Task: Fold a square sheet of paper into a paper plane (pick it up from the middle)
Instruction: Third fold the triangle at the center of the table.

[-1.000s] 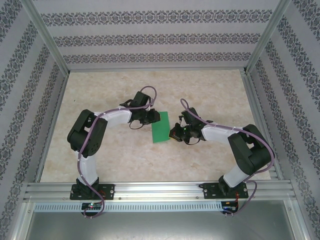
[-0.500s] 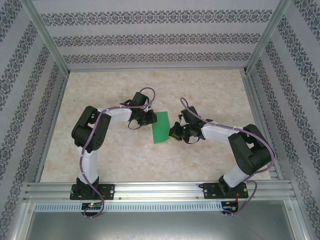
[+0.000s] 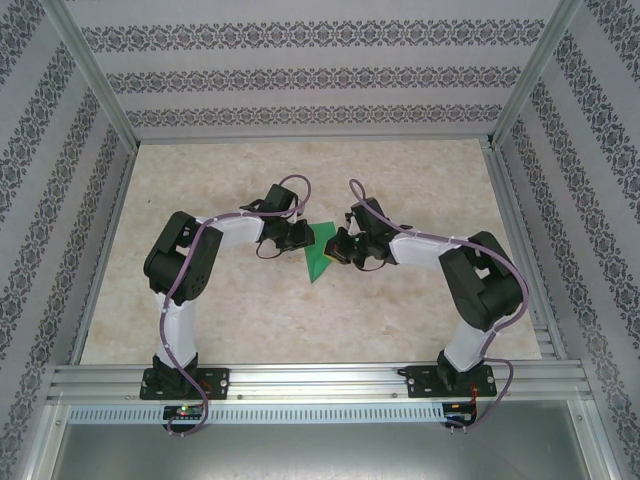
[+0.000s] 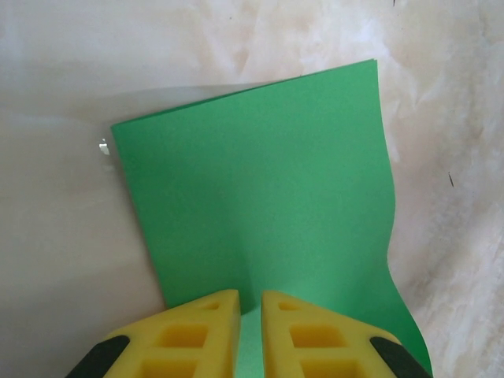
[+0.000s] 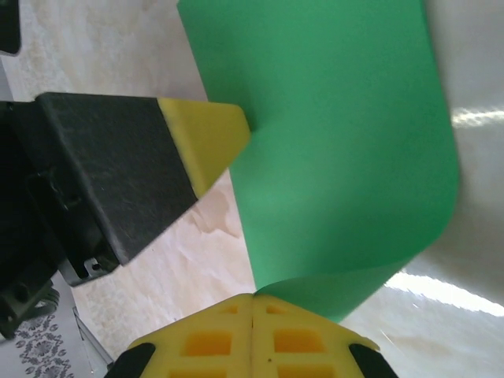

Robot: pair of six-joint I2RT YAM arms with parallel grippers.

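The square sheet of paper (image 3: 320,256) is bright green and lies mid-table between both grippers, showing there as a narrow wedge. In the left wrist view the sheet (image 4: 260,189) spreads flat ahead, its right edge wavy. My left gripper (image 4: 250,303) bears on its near edge, the jaws a narrow slit apart with green paper in the slit. My right gripper (image 5: 253,298) is shut on a corner of the sheet (image 5: 331,134) and has lifted it, so the paper curls over in a loop. The left gripper's yellow fingertip (image 5: 211,132) touches the sheet's opposite edge. From above, the left gripper (image 3: 303,238) and the right gripper (image 3: 338,247) are almost touching.
The marbled beige tabletop (image 3: 400,310) is fenced by aluminium rails (image 3: 320,378) at the front and by patterned walls (image 3: 300,75) at the back and sides. Both arms bend inward from their bases, with cables looping over the wrists.
The right gripper has moved left and away toward the left gripper, carrying its corner and curling the sheet, which now looks narrower from above. The left jaws closed a little; its arm barely moved.
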